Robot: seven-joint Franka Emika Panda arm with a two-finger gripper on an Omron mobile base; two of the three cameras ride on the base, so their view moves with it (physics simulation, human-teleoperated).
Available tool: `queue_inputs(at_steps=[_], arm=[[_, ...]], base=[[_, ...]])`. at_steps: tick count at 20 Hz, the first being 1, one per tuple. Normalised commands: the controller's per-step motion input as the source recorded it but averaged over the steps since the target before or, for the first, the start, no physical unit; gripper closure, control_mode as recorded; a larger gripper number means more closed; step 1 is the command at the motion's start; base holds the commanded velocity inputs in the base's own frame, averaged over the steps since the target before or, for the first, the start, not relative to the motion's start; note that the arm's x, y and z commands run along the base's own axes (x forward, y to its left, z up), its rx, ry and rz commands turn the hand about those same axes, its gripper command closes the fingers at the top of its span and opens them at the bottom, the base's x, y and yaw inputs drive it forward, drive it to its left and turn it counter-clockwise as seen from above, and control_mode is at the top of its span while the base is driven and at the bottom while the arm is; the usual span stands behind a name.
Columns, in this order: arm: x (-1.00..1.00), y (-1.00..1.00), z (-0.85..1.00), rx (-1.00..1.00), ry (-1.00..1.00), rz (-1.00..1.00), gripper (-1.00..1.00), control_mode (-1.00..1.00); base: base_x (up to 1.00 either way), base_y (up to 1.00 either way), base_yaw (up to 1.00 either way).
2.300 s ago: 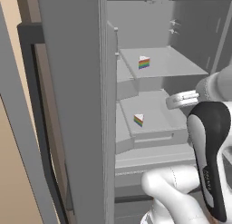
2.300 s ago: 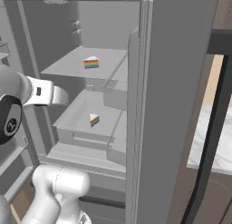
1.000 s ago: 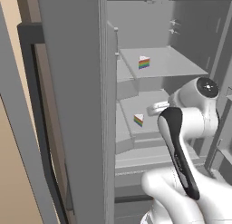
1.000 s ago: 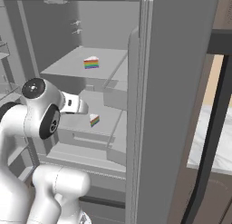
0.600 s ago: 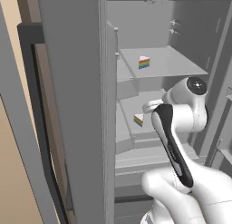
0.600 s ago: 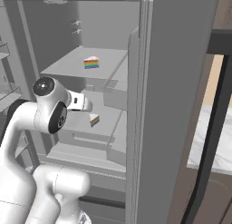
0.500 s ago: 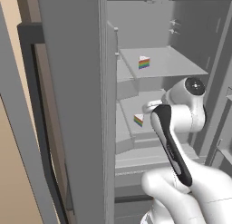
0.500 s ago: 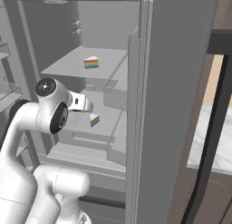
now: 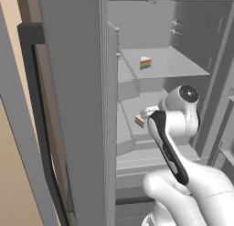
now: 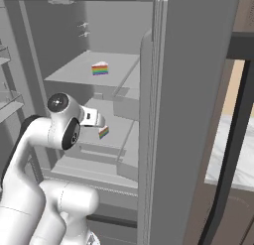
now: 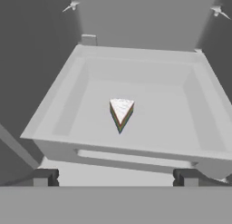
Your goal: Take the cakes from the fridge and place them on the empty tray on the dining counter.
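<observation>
1. gripper (image 11: 115,177): jaws spread wide, holding nothing, poised at the front lip of the fridge (image 9: 73,106) drawer.
2. lower cake slice (image 11: 121,114): lies in the middle of that drawer, point toward the hand; judged the reach-in step. the next move calls for advancing and closing on it.
3. upper cake slice (image 9: 145,63): on the shelf above, farther back.
4. count: two cakes, both in the fridge.

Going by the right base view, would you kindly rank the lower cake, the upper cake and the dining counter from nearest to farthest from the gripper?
From the open gripper:
1. Lower cake, in the bin just below it.
2. Upper cake, on the shelf above.
3. Dining counter, outside the fridge, far right.
</observation>
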Motion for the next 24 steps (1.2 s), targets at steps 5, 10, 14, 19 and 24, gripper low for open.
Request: queue_inputs(at_steps=[5,10,14,19,24], arm=[[0.27,0.00,-0.35,0.00,0.04,0.00,-1.00,-1.00],[0.26,0.00,-0.24,0.00,0.04,0.00,-1.00,-1.00],[0.26,0.00,-0.19,0.00,0.01,0.00,-1.00,-1.00],[0.35,0.00,-0.20,0.00,0.02,0.00,-1.00,-1.00],[0.38,0.00,-0.17,0.00,0.04,0.00,-1.00,-1.00]], base=[[0.00,0.00,0.00],[0.00,0.00,0.00],[0.00,0.00,0.00],[0.00,0.00,0.00],[0.00,0.00,0.00]])
